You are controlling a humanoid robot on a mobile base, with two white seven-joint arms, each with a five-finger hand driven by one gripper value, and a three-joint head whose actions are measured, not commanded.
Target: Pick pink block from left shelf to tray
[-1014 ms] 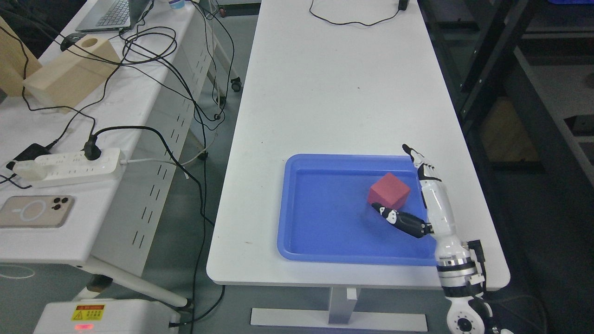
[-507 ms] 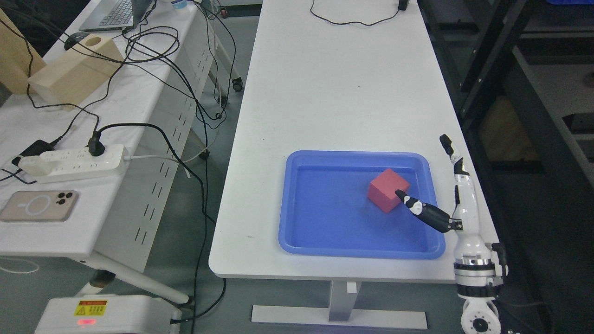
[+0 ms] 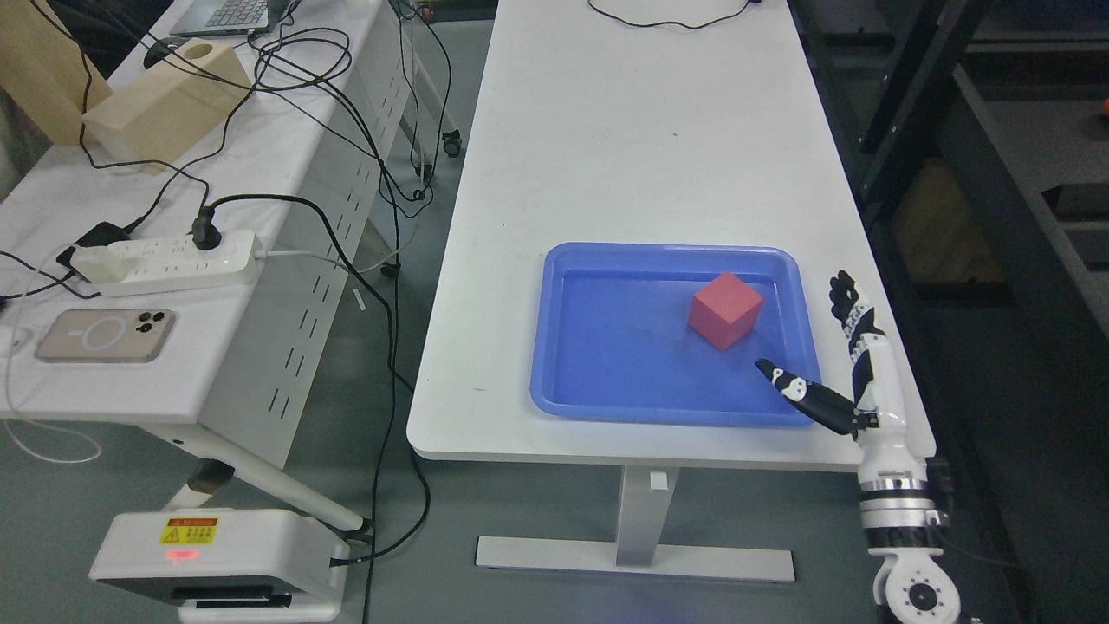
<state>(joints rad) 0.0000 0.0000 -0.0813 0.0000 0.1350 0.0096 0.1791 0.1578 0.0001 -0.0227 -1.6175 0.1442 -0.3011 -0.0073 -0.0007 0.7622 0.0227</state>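
Observation:
The pink block (image 3: 725, 309) rests inside the blue tray (image 3: 606, 399), toward its right side, on the white table (image 3: 641, 147). My right hand (image 3: 810, 342) hovers at the tray's right rim, apart from the block, with its fingers (image 3: 847, 305) spread upward and the thumb pointing left over the tray's front right corner. It is open and holds nothing. The left arm does not show.
A second white table (image 3: 130, 260) at the left carries a power strip (image 3: 165, 260), a phone (image 3: 106, 334), tangled cables and a wooden box (image 3: 165, 108). A dark shelf frame (image 3: 936, 130) stands at the right. A white base unit (image 3: 217, 559) sits on the floor.
The right hand has pulled back to the right and toward me, off the tray. The whole picture has shifted, so the camera moved; the block stays in the tray.

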